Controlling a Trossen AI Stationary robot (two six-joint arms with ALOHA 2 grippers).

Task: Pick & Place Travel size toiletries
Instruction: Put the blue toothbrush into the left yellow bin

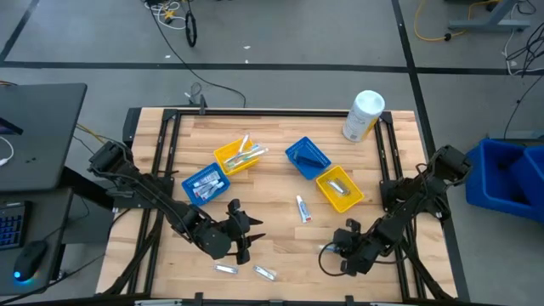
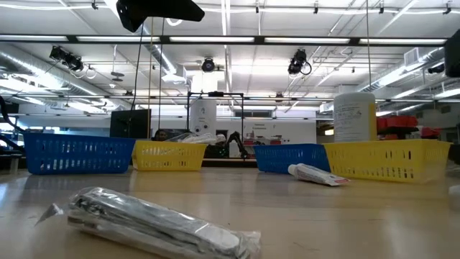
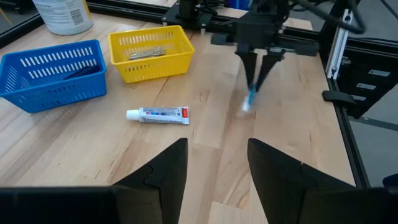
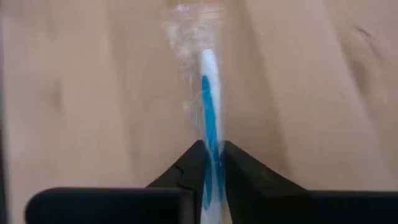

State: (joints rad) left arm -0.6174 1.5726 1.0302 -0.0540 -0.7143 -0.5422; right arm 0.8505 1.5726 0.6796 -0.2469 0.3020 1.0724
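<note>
Table (image 1: 280, 255): four bins, some already holding toiletries; toothpaste tube (image 1: 302, 207) and two wrapped packets (image 1: 225, 269) lie loose (sorting seems partly done); right gripper (image 3: 255, 84), low at the near right, pinches a blue-and-white toothbrush (image 4: 210, 124); left gripper (image 1: 242, 234) hovers near-centre, fingers apart, empty.

On the bench, 2 yellow bins (image 1: 236, 157) (image 1: 339, 189) and 2 blue bins (image 1: 205, 183) (image 1: 307, 156) sit mid-surface. A white cylindrical container (image 1: 364, 115) lies near the far right corner.
</note>
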